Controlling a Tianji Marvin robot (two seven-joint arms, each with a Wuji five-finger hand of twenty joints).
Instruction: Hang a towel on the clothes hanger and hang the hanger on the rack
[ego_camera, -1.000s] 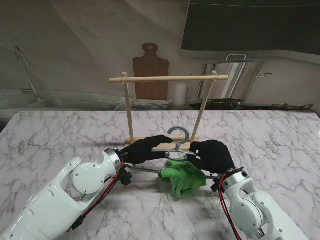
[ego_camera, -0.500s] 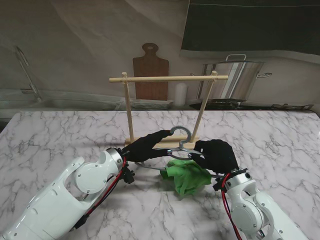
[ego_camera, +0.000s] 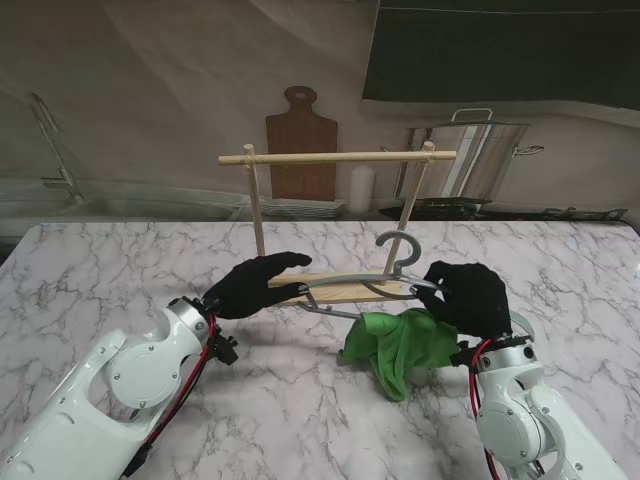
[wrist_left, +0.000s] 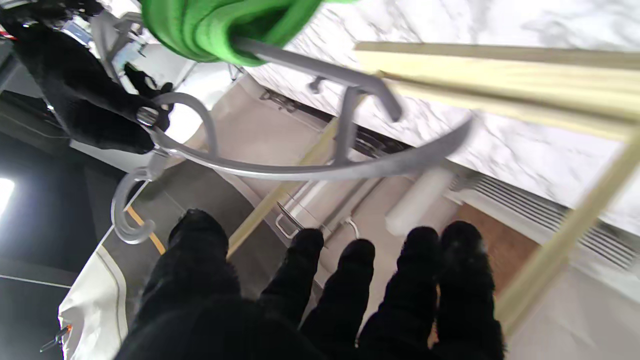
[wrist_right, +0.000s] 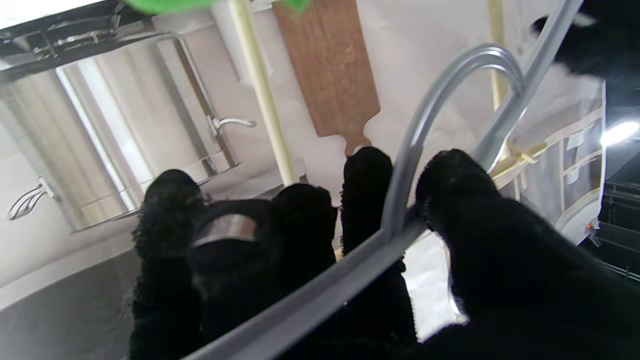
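**Right hand pinching the hanger, left hand spread beside it**

The right hand is seen closed on the grey clothes hanger near its neck; in the right wrist view the hanger is pinched between the thumb and the fingers. The hanger is held off the marble table, tilted, with its hook pointing up. The green towel is draped over the hanger's lower bar and hangs bunched, nearer to the robot than the hook and just left of the right hand. The left hand is held spread with nothing in it, its fingertips close to the left end of the hanger; contact cannot be told. In the left wrist view its fingers are apart and clear of the hanger. Farther off stands the wooden rack, its crossbar bare, its base just behind the hanger. Beyond the table a cutting board and a steel pot are seen.
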